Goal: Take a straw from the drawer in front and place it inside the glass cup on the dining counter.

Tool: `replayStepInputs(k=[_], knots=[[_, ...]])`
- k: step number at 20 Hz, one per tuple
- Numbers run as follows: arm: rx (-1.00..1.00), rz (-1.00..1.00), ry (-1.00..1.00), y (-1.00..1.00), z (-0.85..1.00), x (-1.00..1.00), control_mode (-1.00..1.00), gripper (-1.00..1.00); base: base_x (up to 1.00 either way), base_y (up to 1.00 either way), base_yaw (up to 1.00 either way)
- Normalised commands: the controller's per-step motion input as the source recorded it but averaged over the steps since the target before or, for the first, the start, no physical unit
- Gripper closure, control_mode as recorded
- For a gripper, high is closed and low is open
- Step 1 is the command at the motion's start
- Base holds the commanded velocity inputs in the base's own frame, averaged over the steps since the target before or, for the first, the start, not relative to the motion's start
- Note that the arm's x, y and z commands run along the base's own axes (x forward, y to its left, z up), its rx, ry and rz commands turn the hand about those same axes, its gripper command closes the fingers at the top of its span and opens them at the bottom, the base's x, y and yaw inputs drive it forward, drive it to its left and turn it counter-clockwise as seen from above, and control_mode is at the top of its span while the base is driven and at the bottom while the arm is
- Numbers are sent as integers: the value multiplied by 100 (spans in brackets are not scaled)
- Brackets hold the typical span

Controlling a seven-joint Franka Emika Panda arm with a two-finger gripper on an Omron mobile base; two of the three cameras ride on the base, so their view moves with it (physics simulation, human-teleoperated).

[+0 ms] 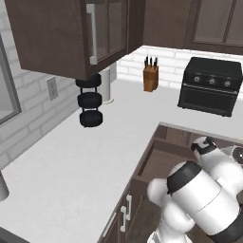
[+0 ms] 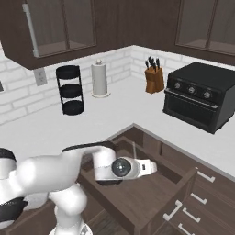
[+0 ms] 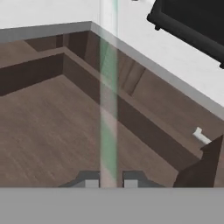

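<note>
The dark-brown drawer [image 2: 137, 195] stands pulled open below the white worktop corner, its wooden floor [image 3: 48, 131] bare. In the hand view the straw [image 3: 108, 87], thin, pale and greenish, rises straight up from between my fingertips and past the top of the picture. My gripper [image 3: 108, 181] is shut on the straw's lower end and hangs over the drawer's inside. The right base view shows my hand [image 2: 151, 166] over the open drawer, pointing right. In the left base view the arm hides most of the drawer [image 1: 159, 163]. The glass cup and the dining counter are out of view.
On the white worktop [image 2: 114, 110] stand a black toaster oven [image 2: 202, 96], a knife block [image 2: 154, 78], a paper towel roll [image 2: 100, 78] and a black three-tier rack [image 2: 69, 89]. Dark wall cabinets [image 1: 61, 33] hang above. More drawer fronts [image 2: 202, 197] sit to the right.
</note>
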Motion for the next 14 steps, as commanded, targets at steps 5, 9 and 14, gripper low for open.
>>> replayStepInputs(k=[5,9,14], knots=[[-1,2,-1,0,100,0,-100,100,0,0,0],[-5,2,0,0,100,-2,-100,100,0,0,0],[-14,9,0,0,100,-12,-100,100,0,0,0]])
